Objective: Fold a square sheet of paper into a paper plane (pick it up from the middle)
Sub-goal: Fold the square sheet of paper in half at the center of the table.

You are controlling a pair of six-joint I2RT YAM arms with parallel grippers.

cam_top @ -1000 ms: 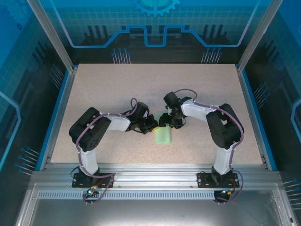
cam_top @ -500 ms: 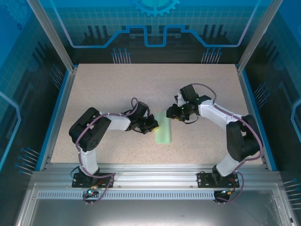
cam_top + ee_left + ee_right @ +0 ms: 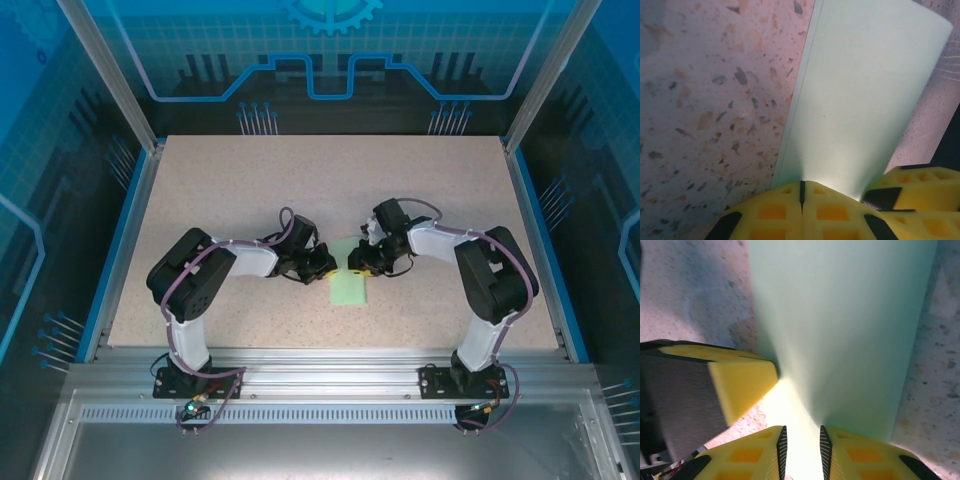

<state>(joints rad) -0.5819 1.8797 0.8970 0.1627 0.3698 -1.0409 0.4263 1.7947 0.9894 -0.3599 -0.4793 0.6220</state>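
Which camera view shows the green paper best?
Left wrist: the green paper is close, its layered long edge and far end clear. Top external shows it small; right wrist shows a close part, far end cut off.

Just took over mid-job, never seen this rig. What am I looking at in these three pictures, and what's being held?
Two robot arms, bolted at the near edge of a speckled table. The wide picture looks down from above and behind; the two close-ups come from cameras on each wrist. A pale green sheet of paper lies between the arms. The left gripper is shut on one edge. The right gripper has its jaws slightly apart around the paper; whether it pinches, I cannot tell.
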